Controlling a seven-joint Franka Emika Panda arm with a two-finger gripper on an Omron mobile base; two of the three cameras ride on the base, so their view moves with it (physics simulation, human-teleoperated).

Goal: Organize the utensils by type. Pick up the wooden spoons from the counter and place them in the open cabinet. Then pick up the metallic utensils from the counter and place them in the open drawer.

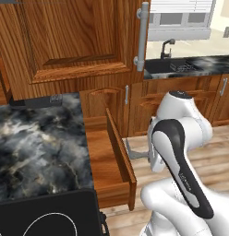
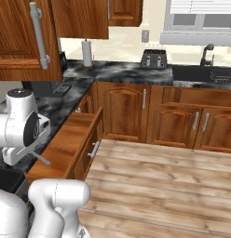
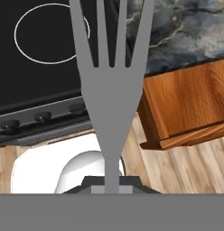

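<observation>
A grey metal fork (image 3: 109,81) stands up the middle of the hand view, its handle pinched in my shut gripper (image 3: 111,184) and its tines pointing at the cooktop. The fork (image 1: 135,154) sticks out to the left from behind my arm, just right of the open drawer's front panel and over the floor. It also shows as a thin grey bar (image 2: 41,159). The open drawer (image 1: 103,159) (image 2: 66,142) (image 3: 186,103) is pulled out below the marbled black counter (image 1: 38,138) (image 2: 59,104) (image 3: 186,25). The wooden spoons are out of view.
A black cooktop (image 1: 47,214) (image 3: 41,63) lies next to the drawer. A big wooden cabinet door with a long grey handle (image 1: 142,32) (image 2: 38,35) hangs above the counter. A sink (image 1: 169,67) and a toaster (image 2: 153,59) sit on the far counter. The wood floor (image 2: 159,186) is free.
</observation>
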